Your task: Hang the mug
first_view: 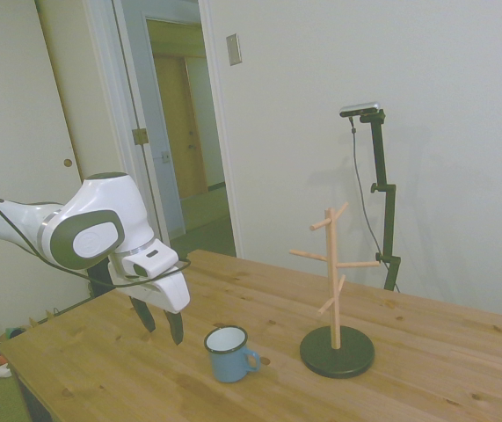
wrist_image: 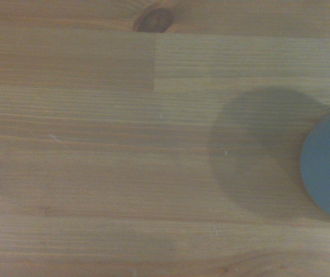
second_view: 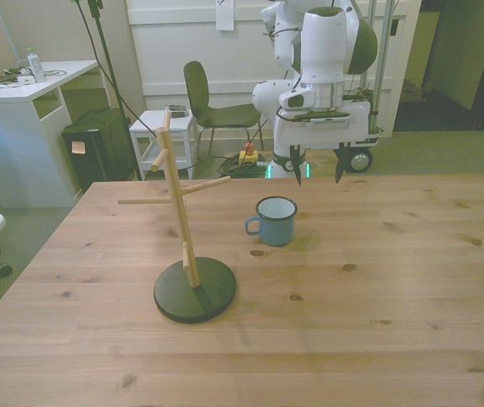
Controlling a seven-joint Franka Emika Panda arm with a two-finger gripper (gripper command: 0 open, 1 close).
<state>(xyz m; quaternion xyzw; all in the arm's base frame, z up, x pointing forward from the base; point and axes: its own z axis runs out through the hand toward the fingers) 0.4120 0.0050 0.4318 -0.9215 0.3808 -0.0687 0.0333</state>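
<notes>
The mug [first_view: 229, 352] [second_view: 275, 220] is small, blue, white inside, and stands upright on the wooden table [first_view: 409, 387] [second_view: 377, 280]. Its loop handle points toward the mug tree. The mug tree [first_view: 334, 294] [second_view: 184, 229] is a wooden post with angled pegs on a dark round base; all its pegs are bare. My gripper [first_view: 161, 323] [second_view: 317, 167] hangs open a little above the table, beside the mug on the side away from the tree, holding nothing. A slice of the blue mug [wrist_image: 326, 167] shows at the edge of the wrist view.
Beyond the table in the front view stand a green chair [second_view: 212, 106], a white stool [second_view: 161, 127] and a white desk [second_view: 21, 93]. An open doorway [first_view: 185, 132] lies behind the arm in the side view.
</notes>
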